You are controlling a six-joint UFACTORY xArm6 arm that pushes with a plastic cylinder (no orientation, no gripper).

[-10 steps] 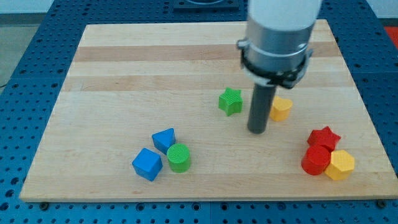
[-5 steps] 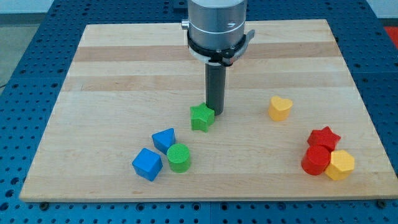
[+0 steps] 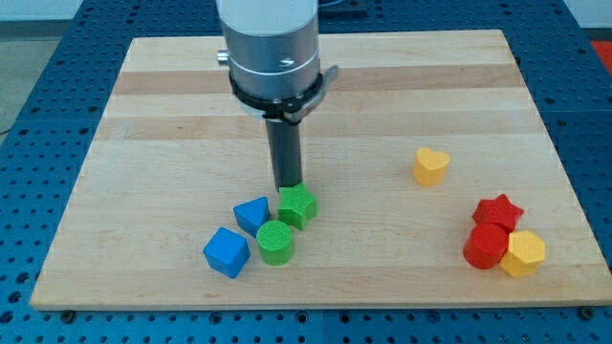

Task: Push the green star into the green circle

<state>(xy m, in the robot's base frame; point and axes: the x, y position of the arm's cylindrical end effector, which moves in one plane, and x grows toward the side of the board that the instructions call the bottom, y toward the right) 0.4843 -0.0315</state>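
Observation:
The green star (image 3: 298,205) lies on the wooden board (image 3: 153,115), touching or almost touching the green circle (image 3: 275,242) just below and to its left. My tip (image 3: 286,187) sits right at the star's upper left edge, in contact with it. The rod rises straight up to the arm's grey body at the view's top.
Two blue blocks lie by the green circle: one (image 3: 252,214) at its upper left, one cube (image 3: 227,252) at its left. A yellow block (image 3: 430,165) lies alone on the right. A red star (image 3: 498,210), red block (image 3: 486,246) and yellow block (image 3: 523,253) cluster at lower right.
My tip has swept left and down across the board, pushing the green star from the middle down-left until it is against the green circle. The other blocks have not moved.

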